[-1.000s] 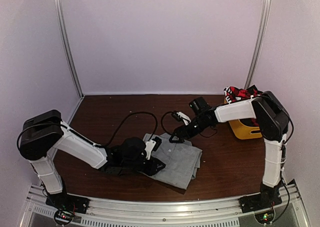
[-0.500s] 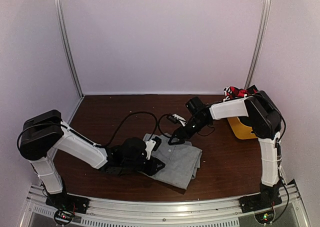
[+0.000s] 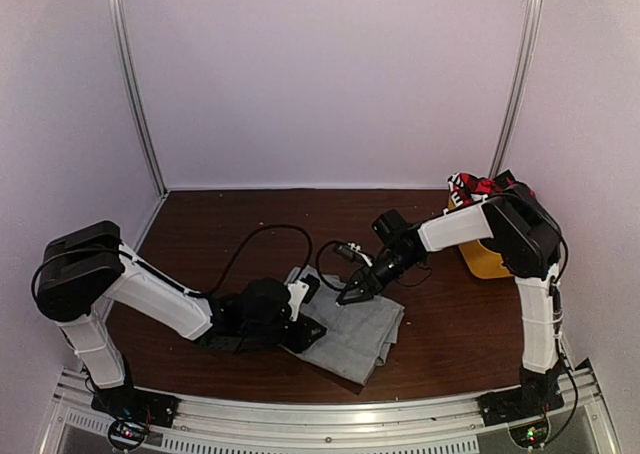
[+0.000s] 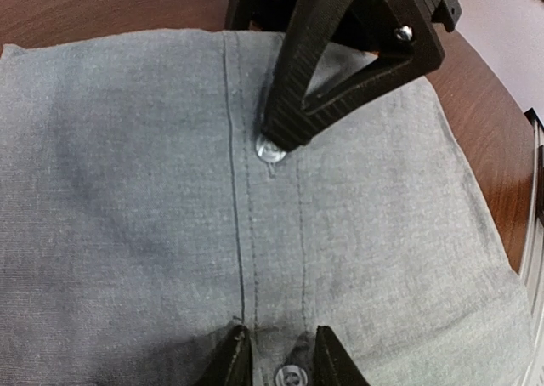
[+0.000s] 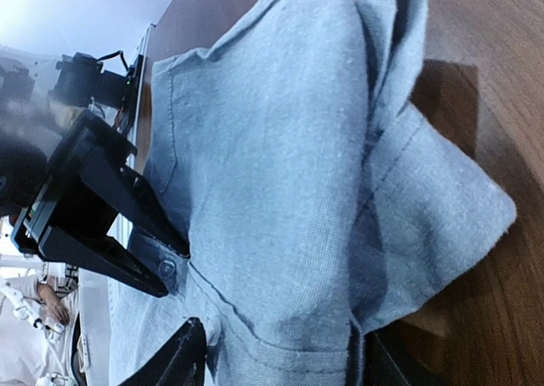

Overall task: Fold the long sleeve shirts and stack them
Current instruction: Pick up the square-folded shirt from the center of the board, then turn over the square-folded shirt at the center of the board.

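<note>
We press the left pincer (image 4: 279, 362), tips narrowly apart, onto the placket of the grey shirt (image 3: 360, 326), which lies lower centre on the tabletop (image 3: 220, 224). Just beyond, the right pincer (image 5: 274, 360) straddles a raised fold; we cannot tell whether it grips. At the upper right, the plaid shirt (image 3: 478, 186) is bunched at the yellow tub (image 3: 488, 260).

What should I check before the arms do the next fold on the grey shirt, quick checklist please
1. Left claw pinning the grey shirt: ok, its fingertips rest on the cloth either side of the button strip.
2. Right claw gripping the collar: not ok, it is open, with cloth lying between the fingers.
3. Collar end flat: not ok, it is bunched and folded over.
4. Claws apart: ok, though close, both on the same strip.
5. Plaid shirt out of the way: ok, it sits by the yellow tub at far right.
</note>
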Motion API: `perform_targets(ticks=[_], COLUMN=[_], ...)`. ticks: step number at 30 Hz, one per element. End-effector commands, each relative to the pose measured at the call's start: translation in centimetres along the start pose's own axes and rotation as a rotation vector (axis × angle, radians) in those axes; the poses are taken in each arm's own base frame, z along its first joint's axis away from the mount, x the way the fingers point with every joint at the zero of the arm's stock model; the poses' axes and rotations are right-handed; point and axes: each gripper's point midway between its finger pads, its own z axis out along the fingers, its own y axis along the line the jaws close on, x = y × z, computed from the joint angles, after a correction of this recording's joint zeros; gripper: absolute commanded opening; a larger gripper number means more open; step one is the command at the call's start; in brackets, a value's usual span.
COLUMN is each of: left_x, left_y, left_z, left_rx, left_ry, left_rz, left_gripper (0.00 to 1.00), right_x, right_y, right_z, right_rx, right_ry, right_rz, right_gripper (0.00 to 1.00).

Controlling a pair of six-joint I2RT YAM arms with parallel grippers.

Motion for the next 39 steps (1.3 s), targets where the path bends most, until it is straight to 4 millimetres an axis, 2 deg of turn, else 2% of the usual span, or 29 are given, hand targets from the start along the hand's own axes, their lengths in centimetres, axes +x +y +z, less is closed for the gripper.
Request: perform_targets(ticks=[1, 3, 8, 11, 13, 16, 17, 21, 26, 29, 31, 33, 35, 39], left_x=[-0.3, -0.6, -1.7, -3.2, -4.2, -6.1, -7.0, -9.2, -11.1, -11.5, -11.5, -11.6, -11.6, -11.8], left_y=[0.8, 0.8, 1.1, 1.6, 2.2, 3.1, 3.4, 5.4, 8.5, 10.0, 10.8, 11.1, 11.5, 11.7], left_z=[-0.8, -1.1, -2.2, -3.6, -4.9, -7.0, -7.9, -10.6, -13.9, -15.6, -16.4, -16.9, -17.2, -17.5], left_rx=[-0.038, -0.041, -0.071, -0.124, -0.175, -0.227, -0.23, -0.26, -0.253, -0.279, -0.323, -0.347, -0.372, -0.384], left_ry=[-0.024, -0.036, -0.072, -0.116, -0.142, -0.191, -0.212, -0.244, -0.276, -0.295, -0.298, -0.3, -0.297, -0.297], left_rz=[0.014, 0.013, 0.011, 0.015, 0.021, 0.012, 0.0, -0.067, -0.185, -0.223, -0.227, -0.224, -0.226, -0.237], left_gripper=[0.28, 0.28, 0.29, 0.3, 0.31, 0.35, 0.37, 0.56, 0.74, 0.8, 0.82, 0.83, 0.84, 0.85], right_x=[4.0, 3.9, 3.0, 2.0, 1.6, 1.1, 1.2, 0.9, -1.3, -2.3, -2.9, -3.4, -3.6, -3.9], right_y=[-0.4, -0.2, 0.8, 1.5, 1.5, 1.0, 0.4, -0.7, 1.2, 2.7, 3.3, 3.4, 2.9, 1.7], right_z=[2.3, 2.4, 1.1, -1.3, -3.6, -7.8, -9.9, -17.5, -26.9, -30.4, -31.2, -30.7, -29.1, -24.0], right_rx=[-0.066, -0.088, -0.113, -0.059, 0.039, 0.242, 0.385, 0.83, 1.256, 1.437, 1.537, 1.61, 1.668, 1.745], right_ry=[0.086, 0.076, 0.024, -0.038, -0.079, -0.131, -0.138, -0.141, -0.216, -0.236, -0.219, -0.178, -0.107, 0.01], right_rz=[0.142, 0.148, 0.145, 0.153, 0.166, 0.205, 0.222, 0.281, 0.304, 0.311, 0.303, 0.288, 0.269, 0.225], right_gripper=[0.52, 0.41, 0.01, 0.0, 0.0, 0.0, 0.0, 0.0, 0.0, 0.0, 0.0, 0.0, 0.0, 0.0])
